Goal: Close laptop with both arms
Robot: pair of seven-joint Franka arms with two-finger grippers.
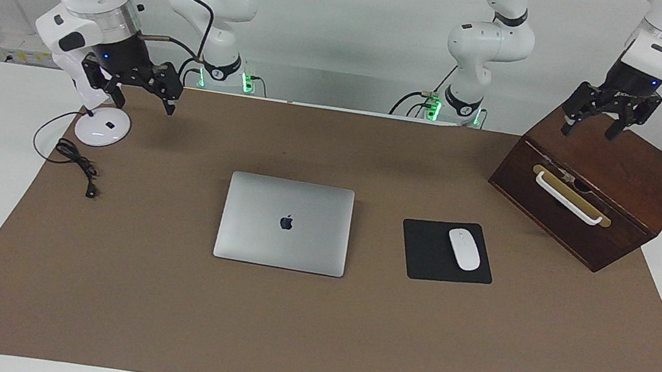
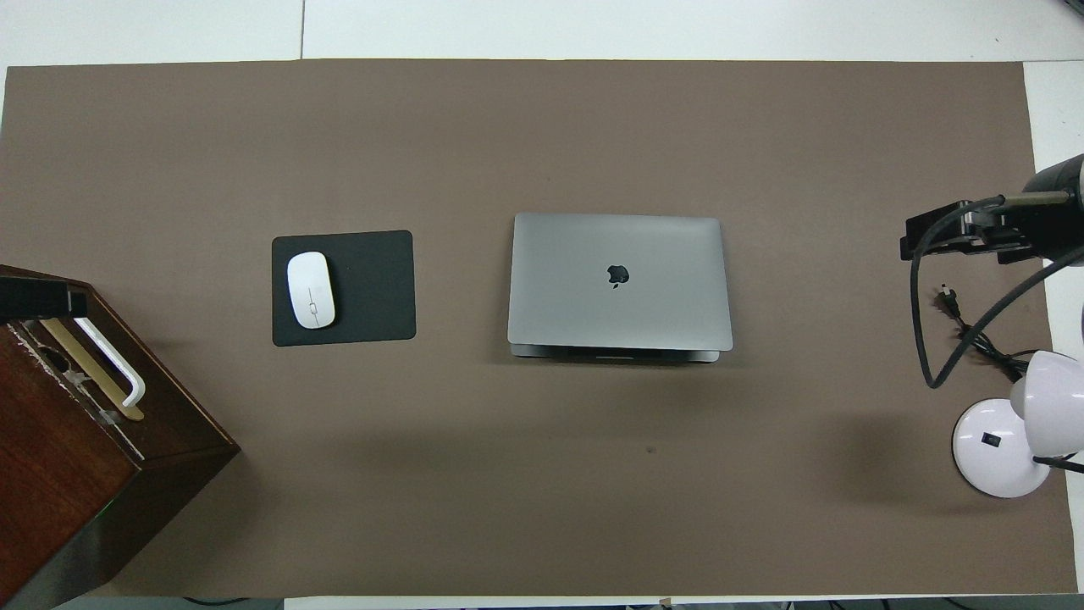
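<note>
the laptop (image 1: 285,223) lies mid-counter with its lid down, silver-grey, logo up, well apart from both hands. the left hand (image 1: 601,119) hangs open and empty over the wooden box (image 1: 592,192); the right hand (image 1: 143,91) hangs open and empty beside the lamp base (image 1: 102,127). judged complete: any retreat should lift each hand clear of box and cable (image 1: 75,161), without touching the lid.

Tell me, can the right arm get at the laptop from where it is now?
Probably yes. The right tool hangs open in the air over the lamp base, and only bare brown mat lies between it and the laptop, whose lid is already down.
</note>
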